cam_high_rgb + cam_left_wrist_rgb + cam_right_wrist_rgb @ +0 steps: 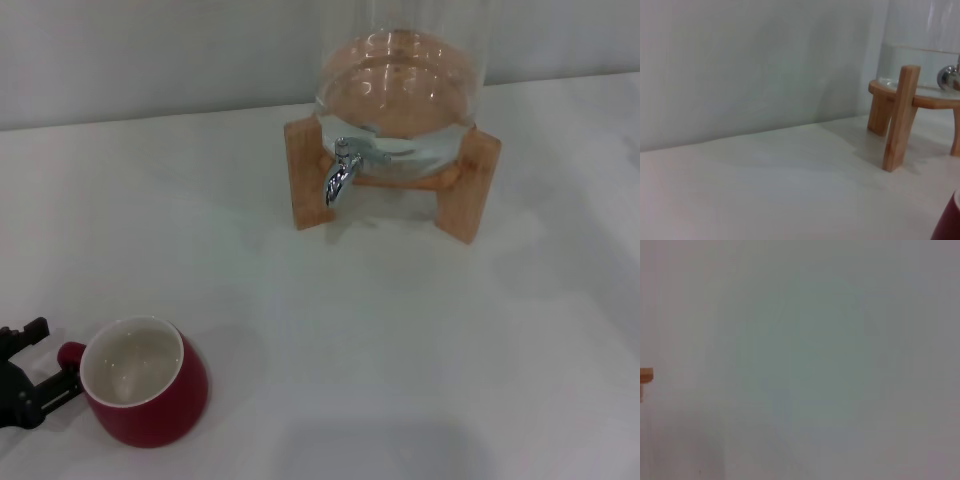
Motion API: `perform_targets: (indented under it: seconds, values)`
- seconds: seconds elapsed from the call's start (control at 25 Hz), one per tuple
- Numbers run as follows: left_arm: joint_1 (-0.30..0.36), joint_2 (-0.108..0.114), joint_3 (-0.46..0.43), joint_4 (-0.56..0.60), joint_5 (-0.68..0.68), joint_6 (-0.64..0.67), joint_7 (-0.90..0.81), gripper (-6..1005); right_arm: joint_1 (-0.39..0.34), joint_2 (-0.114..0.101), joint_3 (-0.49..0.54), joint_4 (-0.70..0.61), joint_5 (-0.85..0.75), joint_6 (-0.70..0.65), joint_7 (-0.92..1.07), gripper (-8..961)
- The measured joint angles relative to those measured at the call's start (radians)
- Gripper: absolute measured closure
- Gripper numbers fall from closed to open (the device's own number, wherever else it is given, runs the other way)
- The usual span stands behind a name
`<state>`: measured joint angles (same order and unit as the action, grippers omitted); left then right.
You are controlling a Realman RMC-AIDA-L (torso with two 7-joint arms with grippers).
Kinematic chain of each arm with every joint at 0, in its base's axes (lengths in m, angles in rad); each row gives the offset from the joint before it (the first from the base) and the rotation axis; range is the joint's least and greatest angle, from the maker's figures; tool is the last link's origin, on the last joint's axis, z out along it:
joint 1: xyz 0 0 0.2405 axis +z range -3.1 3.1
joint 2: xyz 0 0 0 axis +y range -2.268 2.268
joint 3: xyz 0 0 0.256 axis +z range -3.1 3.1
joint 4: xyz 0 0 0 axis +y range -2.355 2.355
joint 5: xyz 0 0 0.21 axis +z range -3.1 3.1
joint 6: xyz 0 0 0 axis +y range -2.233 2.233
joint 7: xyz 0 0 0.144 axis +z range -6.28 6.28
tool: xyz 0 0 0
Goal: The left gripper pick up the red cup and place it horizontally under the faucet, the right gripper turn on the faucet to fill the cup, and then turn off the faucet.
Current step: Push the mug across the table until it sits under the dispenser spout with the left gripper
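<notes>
One squat dark-red cup [145, 381] with a white interior stands upright on the white table [420, 340]. Its small handle lies between the spread fingers of the left gripper [40, 362]. Well beyond the cup, the chrome faucet [341, 172] juts from a glass dispenser [400, 90] on a wooden stand [478, 188].

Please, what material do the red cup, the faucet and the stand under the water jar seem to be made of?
The red cup looks like glazed ceramic: smooth dark-red outside, glossy white inside. The faucet seems to be polished chrome metal, since it shines and mirrors its surroundings. The stand appears to be light wood, maybe bamboo, with a matte tan surface. The jar looks like clear glass, though it could be plastic.
</notes>
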<state>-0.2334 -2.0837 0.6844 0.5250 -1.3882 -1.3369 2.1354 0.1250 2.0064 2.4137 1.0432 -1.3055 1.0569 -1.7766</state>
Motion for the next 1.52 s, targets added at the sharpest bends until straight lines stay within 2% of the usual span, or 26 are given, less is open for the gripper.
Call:
perform_targets:
  seconds: [0.36,0.8,1.0,1.52]
  values:
    - [-0.001,0.005,0.001,0.011,0.008,-0.040,-0.065,302,0.002,0.000,0.001,0.000,0.000,0.000,-0.008,319]
    - [-0.003,0.005,0.001,0.012,0.017,-0.035,-0.064,749,0.002,0.000,0.000,0.000,0.000,0.000,-0.010,319]
    - [-0.003,0.005,0.001,0.015,0.033,-0.032,-0.060,819,0.003,0.000,-0.002,0.000,0.001,0.000,-0.011,319]
    - [-0.002,-0.001,0.013,0.047,0.054,-0.036,0.064,850,0.003,0.000,-0.006,-0.003,0.002,0.000,-0.022,319]
